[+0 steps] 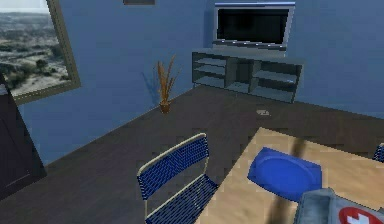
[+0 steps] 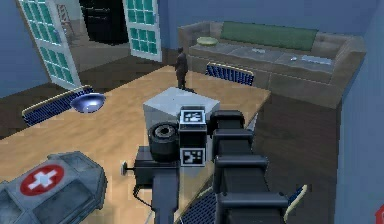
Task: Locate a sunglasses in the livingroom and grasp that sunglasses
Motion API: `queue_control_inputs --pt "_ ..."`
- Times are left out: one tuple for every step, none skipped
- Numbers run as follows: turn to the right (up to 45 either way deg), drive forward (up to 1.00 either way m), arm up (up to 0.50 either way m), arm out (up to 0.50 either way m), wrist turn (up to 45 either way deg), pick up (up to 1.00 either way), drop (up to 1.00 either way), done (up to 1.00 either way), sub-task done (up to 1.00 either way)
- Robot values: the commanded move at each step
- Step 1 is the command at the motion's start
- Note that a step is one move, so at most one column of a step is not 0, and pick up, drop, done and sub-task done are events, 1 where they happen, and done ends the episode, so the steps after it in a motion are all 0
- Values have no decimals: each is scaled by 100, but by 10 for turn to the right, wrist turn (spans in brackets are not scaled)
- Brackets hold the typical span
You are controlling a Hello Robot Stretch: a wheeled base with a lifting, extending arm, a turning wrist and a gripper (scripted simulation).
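Dark and square, the arm [image 2: 240,185] rises over a wooden table [image 2: 100,135]. At its far end sits the gripper [image 2: 140,170], left of two white marker squares [image 2: 192,117]. I cannot tell whether it holds anything or how its fingers stand, because the tabletop and the things on it lie right behind it. Nor can I tell where the sunglasses are.

A grey case with a red-and-white cross [image 2: 45,185] lies just beside the gripper, toward the arm side view's left. A pale box [image 2: 168,105] stands just beyond the gripper, and a blue bowl [image 2: 88,102] sits farther out to the left.

Well apart from the gripper are a small dark statue on the table and, past the table's far edge, a blue mesh chair [image 2: 230,72]. Behind them is a long sofa [image 2: 268,36], with pale things on its seat too small to name.

In the forward view a television [image 1: 253,25] hangs above a grey shelf unit [image 1: 248,72].
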Motion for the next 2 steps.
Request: queue_control_inputs --pt "0 0 0 0 450 0 0 0 0" --pt "0 0 0 0 450 0 0 0 0"
